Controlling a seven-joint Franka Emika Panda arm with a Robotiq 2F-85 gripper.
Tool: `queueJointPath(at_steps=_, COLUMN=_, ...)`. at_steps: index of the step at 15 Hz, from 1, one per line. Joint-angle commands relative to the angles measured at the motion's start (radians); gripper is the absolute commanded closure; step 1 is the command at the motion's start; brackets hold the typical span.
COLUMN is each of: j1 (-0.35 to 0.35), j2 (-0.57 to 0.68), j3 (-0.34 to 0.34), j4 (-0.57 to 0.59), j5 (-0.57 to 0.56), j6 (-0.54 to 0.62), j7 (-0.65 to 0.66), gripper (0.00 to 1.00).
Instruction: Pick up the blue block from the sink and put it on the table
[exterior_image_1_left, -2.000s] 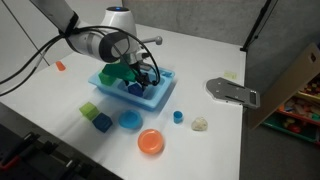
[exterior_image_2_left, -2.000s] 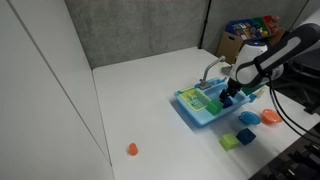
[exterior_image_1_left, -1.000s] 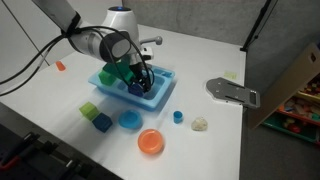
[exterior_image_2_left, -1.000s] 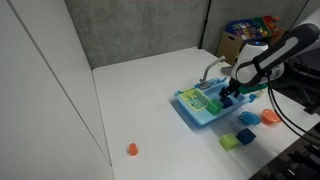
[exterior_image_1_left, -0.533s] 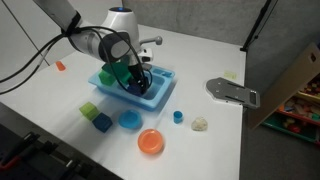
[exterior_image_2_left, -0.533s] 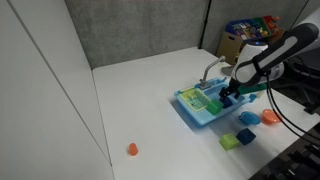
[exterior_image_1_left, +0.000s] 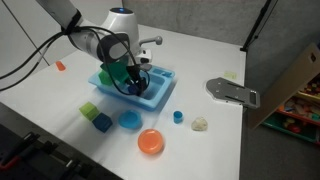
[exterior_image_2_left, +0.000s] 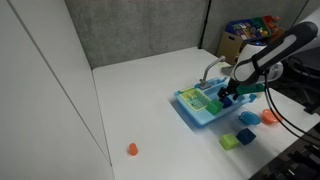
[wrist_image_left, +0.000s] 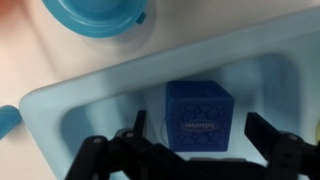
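Note:
The blue block (wrist_image_left: 198, 112) lies on the floor of the light blue sink (wrist_image_left: 90, 105), in the middle of the wrist view. My gripper (wrist_image_left: 200, 138) is open, one finger on each side of the block and apart from it. In both exterior views the gripper (exterior_image_1_left: 133, 80) (exterior_image_2_left: 228, 97) reaches down into the sink (exterior_image_1_left: 158, 97) (exterior_image_2_left: 192, 112) and partly hides the block. The sink stands on the white table (exterior_image_1_left: 200, 55) (exterior_image_2_left: 140, 95). Green pieces (exterior_image_1_left: 118, 72) lie in the sink's left part.
In front of the sink lie a light green cube (exterior_image_1_left: 89, 109), a dark blue cube (exterior_image_1_left: 102, 123), a round blue bowl (exterior_image_1_left: 129, 120), an orange bowl (exterior_image_1_left: 151, 142), a tiny blue cylinder (exterior_image_1_left: 178, 117) and a white lump (exterior_image_1_left: 200, 124). A grey metal plate (exterior_image_1_left: 233, 92) lies beyond them.
The gripper has turned in place around the block. Nothing else has moved.

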Motion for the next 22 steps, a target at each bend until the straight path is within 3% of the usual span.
queueJointPath(at_steps=1, j1=-0.017, j2=-0.021, j3=0.016, j4=-0.013, j5=0.022, j6=-0.001, j7=-0.021, gripper=0.0)
queueJointPath(at_steps=9, j1=-0.011, j2=0.03, j3=0.012, j4=0.021, j5=0.006, j6=-0.002, j7=-0.036, gripper=0.0)
queueJointPath(at_steps=10, j1=-0.01, j2=0.031, j3=0.01, j4=0.02, j5=0.003, j6=0.0, j7=-0.039, gripper=0.25)
queueJointPath(at_steps=11, j1=-0.007, j2=0.03, j3=0.007, j4=0.019, j5=-0.001, j6=0.002, j7=-0.043, gripper=0.26)
queueJointPath(at_steps=16, j1=0.006, j2=-0.016, j3=-0.003, j4=-0.013, j5=-0.02, j6=0.004, j7=-0.062, gripper=0.68)
queueJointPath(at_steps=22, j1=0.015, j2=-0.117, j3=-0.007, j4=-0.057, j5=-0.054, j6=-0.039, j7=-0.085, gripper=0.7)
